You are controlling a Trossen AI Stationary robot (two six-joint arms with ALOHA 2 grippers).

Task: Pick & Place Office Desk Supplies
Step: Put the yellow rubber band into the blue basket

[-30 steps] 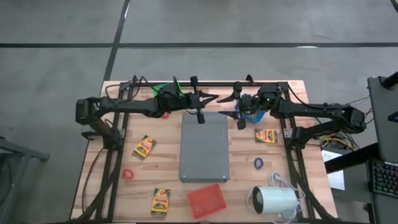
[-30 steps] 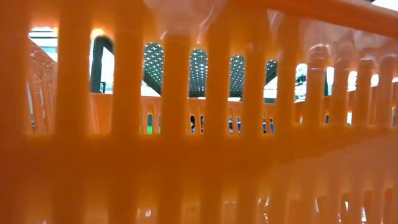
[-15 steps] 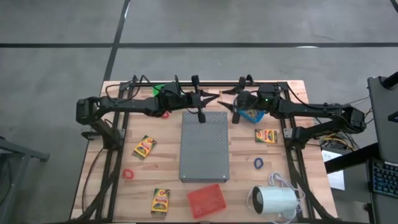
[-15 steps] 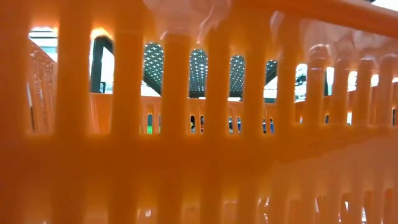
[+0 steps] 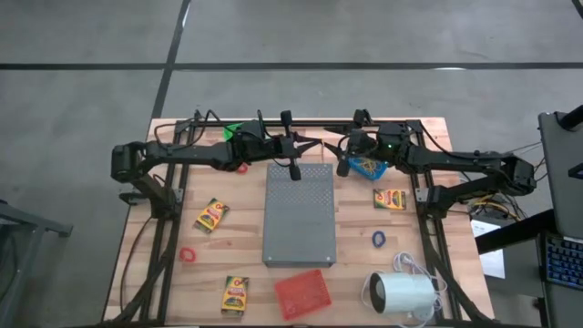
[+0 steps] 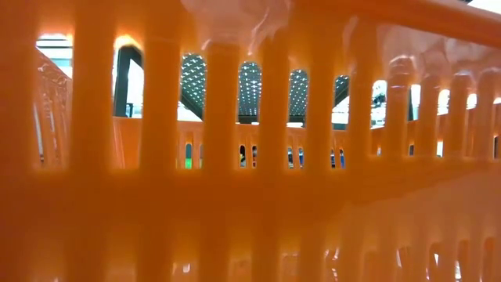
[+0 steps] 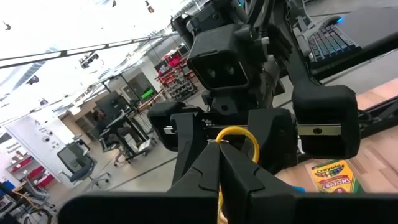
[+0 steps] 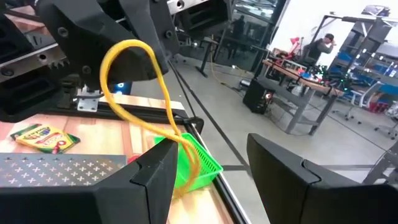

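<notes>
Up at the table's far edge, the left gripper (image 5: 305, 146) is clenched on a yellow rubber band (image 8: 152, 93), its loop dangling before the right gripper (image 5: 343, 157), whose fingers (image 8: 152, 180) stand wide apart with nothing held. Just beyond sits a green basket (image 8: 196, 163). Between the arms lies the grey perforated slab (image 5: 299, 215). Crayon boxes (image 5: 390, 199) rest either side, a red ring (image 5: 188, 254) and a blue ring (image 5: 379, 239) nearer the front. Low down, an orange basket (image 6: 250, 196) blocks everything.
</notes>
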